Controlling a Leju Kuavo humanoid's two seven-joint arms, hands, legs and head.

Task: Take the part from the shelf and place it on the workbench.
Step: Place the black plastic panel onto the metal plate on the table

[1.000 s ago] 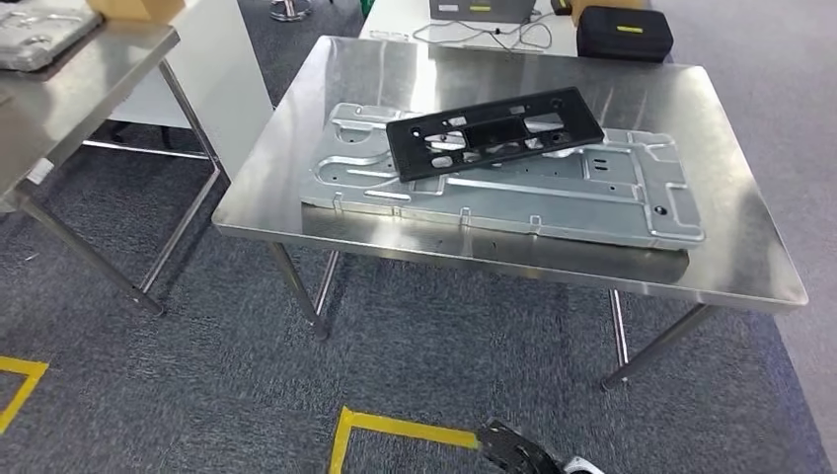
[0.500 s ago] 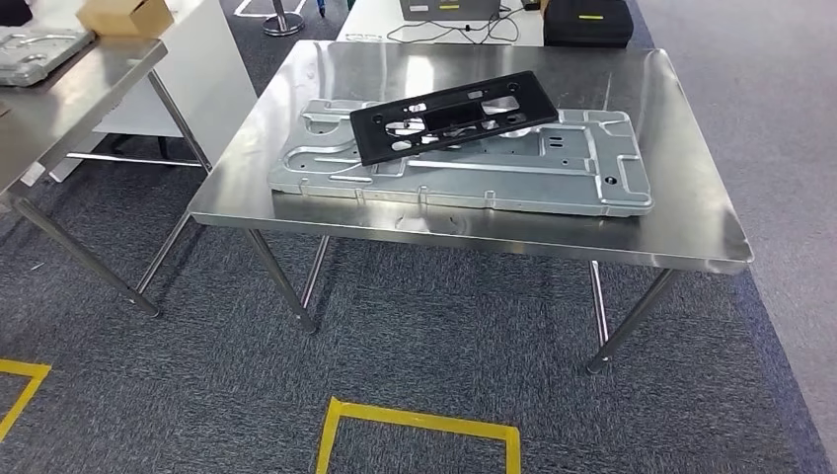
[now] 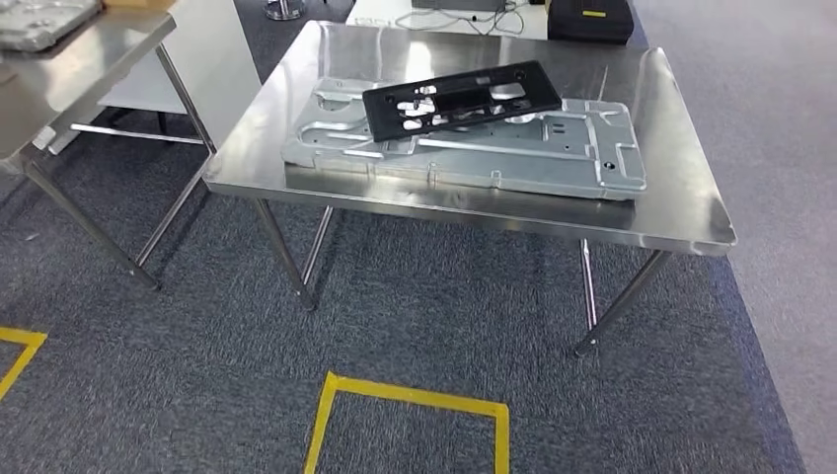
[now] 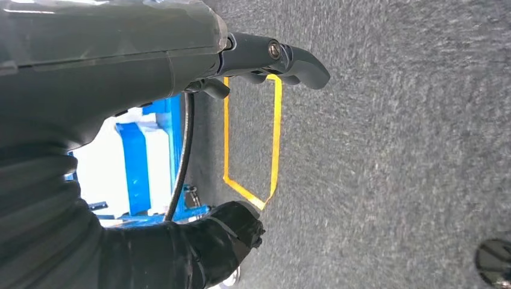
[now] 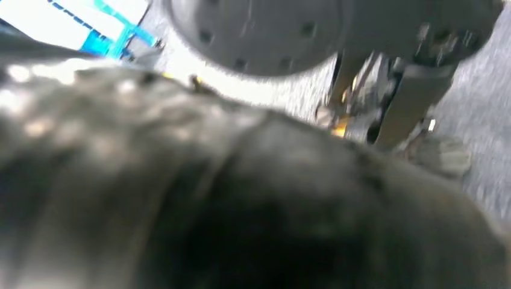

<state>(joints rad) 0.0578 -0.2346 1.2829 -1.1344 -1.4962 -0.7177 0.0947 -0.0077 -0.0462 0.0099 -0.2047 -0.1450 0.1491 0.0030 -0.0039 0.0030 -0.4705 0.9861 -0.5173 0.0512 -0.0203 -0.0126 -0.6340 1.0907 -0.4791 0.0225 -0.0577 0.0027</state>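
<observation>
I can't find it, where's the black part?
In the head view, the black part lies on the silver plate, on the steel table ahead.

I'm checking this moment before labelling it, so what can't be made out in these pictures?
- Right hand: right wrist view, a blurred dark mass; open or shut cannot be told.
- Black case: head view, cut by the top edge.
- Flat silver sheet-metal panel: head view, partly covered by the long black plastic frame part.
- Left hand: left wrist view, its fingers mostly behind its own cover.
</observation>
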